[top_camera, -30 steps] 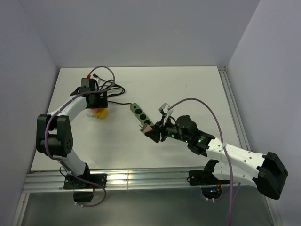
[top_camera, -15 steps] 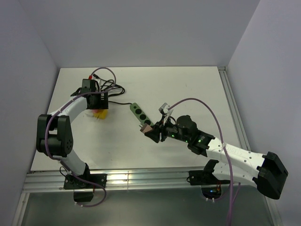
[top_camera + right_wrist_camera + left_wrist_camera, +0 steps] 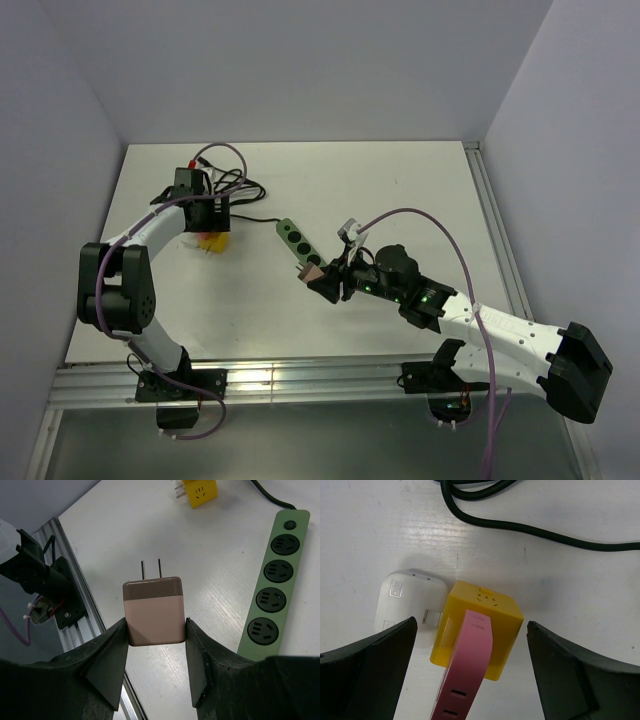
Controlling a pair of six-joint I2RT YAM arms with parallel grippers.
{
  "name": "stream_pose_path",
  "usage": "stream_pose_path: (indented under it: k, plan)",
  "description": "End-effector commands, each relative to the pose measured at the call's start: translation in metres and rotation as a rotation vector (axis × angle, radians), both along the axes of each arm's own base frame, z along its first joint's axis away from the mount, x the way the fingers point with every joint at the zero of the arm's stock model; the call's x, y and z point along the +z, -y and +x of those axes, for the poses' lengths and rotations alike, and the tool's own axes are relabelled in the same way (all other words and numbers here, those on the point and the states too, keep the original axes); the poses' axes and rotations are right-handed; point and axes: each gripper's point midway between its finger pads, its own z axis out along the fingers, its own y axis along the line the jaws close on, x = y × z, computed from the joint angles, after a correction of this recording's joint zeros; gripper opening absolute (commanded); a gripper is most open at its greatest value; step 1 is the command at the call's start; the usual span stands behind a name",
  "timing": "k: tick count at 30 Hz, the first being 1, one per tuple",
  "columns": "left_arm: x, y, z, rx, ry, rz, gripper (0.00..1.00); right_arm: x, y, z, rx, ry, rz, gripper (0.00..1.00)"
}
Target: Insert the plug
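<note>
My right gripper [image 3: 155,630] is shut on a brown and tan plug [image 3: 154,611], whose two prongs point away from the wrist. A green power strip [image 3: 272,587] with several round sockets lies on the white table just beyond the plug. From above, the right gripper [image 3: 325,283] holds the plug [image 3: 312,272] at the near end of the power strip [image 3: 298,242]. My left gripper [image 3: 471,630] stands open over a yellow cube adapter [image 3: 497,625], which has a pink plug [image 3: 467,670] on top and a white charger [image 3: 410,600] at its left side. Its fingers straddle these without touching.
A black cable [image 3: 520,527] curls on the table beyond the yellow cube. It runs from the power strip's far end toward the left gripper [image 3: 208,222]. A metal rail [image 3: 300,378] borders the table's near edge. White walls close in the back and sides.
</note>
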Motion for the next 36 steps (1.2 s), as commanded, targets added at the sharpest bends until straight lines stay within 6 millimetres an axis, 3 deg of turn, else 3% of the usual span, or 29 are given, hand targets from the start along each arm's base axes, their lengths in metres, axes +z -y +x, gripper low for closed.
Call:
stream_pose_path:
  k: [1,14,26,33,36]
  plan:
    - [0.010,0.003,0.013,-0.025,0.033,0.006,0.97,0.010,-0.002,0.003,0.001,0.026,0.037,0.00]
    - [0.007,0.001,0.012,-0.017,0.029,0.014,0.90,0.009,-0.002,0.004,0.001,0.026,0.037,0.00]
    - [0.020,0.002,0.016,-0.012,0.078,0.007,0.87,0.009,-0.003,0.004,0.002,0.023,0.034,0.00]
    - [0.015,0.003,0.016,-0.019,0.060,0.003,0.76,0.007,-0.004,0.004,0.006,0.016,0.029,0.00]
    - [0.013,0.004,0.015,-0.022,0.055,0.002,0.67,0.006,-0.004,0.004,0.007,0.015,0.026,0.00]
